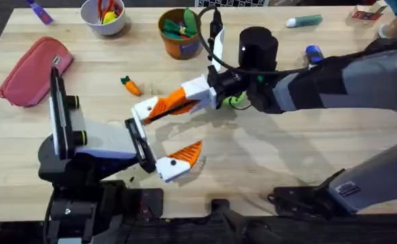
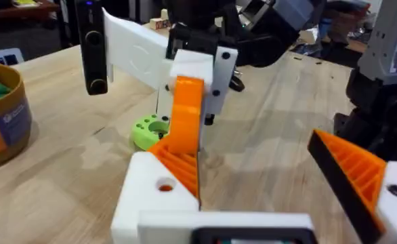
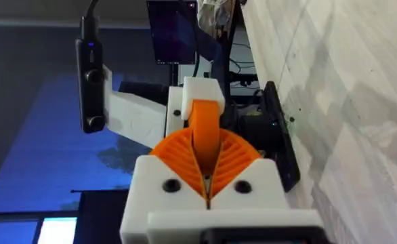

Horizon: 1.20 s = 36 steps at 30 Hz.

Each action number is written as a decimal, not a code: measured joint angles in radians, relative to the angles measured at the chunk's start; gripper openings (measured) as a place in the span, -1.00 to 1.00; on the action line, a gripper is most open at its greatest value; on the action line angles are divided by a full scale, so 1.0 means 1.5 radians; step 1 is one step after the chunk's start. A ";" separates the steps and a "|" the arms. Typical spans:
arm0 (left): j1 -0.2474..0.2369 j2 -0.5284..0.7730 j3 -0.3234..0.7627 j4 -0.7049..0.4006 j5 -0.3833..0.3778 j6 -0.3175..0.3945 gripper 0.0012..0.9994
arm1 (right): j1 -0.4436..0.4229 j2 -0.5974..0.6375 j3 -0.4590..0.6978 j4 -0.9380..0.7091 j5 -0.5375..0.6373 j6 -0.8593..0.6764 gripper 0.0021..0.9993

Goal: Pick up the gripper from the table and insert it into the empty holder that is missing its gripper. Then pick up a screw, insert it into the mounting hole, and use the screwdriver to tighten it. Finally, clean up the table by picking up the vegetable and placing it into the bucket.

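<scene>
The gripper, an orange wedge, sits in the holder, the white finger mount on my left gripper. My right gripper reaches in from the right and is shut on the wedge's far end. In the right wrist view the ribbed pads clamp the gripper in front of the holder. In the left wrist view the gripper rises from the holder, whose hole shows orange. The left jaws stand wide apart. The vegetable lies on the table, the bucket at the back. The blue screwdriver peeks out behind the right arm.
A white bowl and a pink pouch lie at the back left. A teal marker is at the back right. A small green round part sits just beyond the two grippers.
</scene>
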 joint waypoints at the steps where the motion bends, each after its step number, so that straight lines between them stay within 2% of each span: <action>1: 0.000 0.000 0.000 0.000 0.000 0.000 0.97 | 0.000 0.000 0.000 0.000 0.001 0.000 -0.99; 14: 0.000 0.000 0.000 0.000 0.000 0.000 0.97 | 0.001 0.000 0.000 0.000 0.002 0.000 -0.98; 15: 0.000 0.000 0.000 0.001 -0.001 0.000 0.97 | 0.001 0.000 0.000 -0.001 0.002 0.002 -0.87; 17: 0.000 0.000 0.000 0.001 -0.001 0.003 0.97 | 0.001 0.000 -0.002 -0.006 0.014 0.003 -0.37; 19: -0.001 0.000 0.000 0.001 0.001 0.007 0.97 | 0.001 0.000 -0.009 -0.012 0.029 0.003 0.24; 20: -0.001 0.000 0.000 0.001 0.001 0.008 0.97 | 0.001 0.000 -0.010 -0.013 0.033 0.002 0.50; 21: -0.001 0.000 0.000 0.001 0.001 0.008 0.97 | 0.001 0.000 -0.010 -0.013 0.037 0.002 0.66; 23: -0.001 0.000 0.000 0.001 0.001 0.008 0.97 | 0.001 0.000 -0.010 -0.013 0.042 0.003 0.76; 25: -0.001 0.000 0.000 0.001 0.001 0.008 0.97 | 0.001 0.000 -0.010 -0.013 0.046 0.003 0.79; 33: -0.001 0.000 0.000 0.001 0.001 0.009 0.97 | -0.002 0.000 -0.010 -0.015 0.051 -0.002 0.80; 36: -0.001 0.000 0.000 0.001 0.001 0.011 0.97 | -0.016 -0.008 -0.010 -0.053 0.054 -0.024 0.81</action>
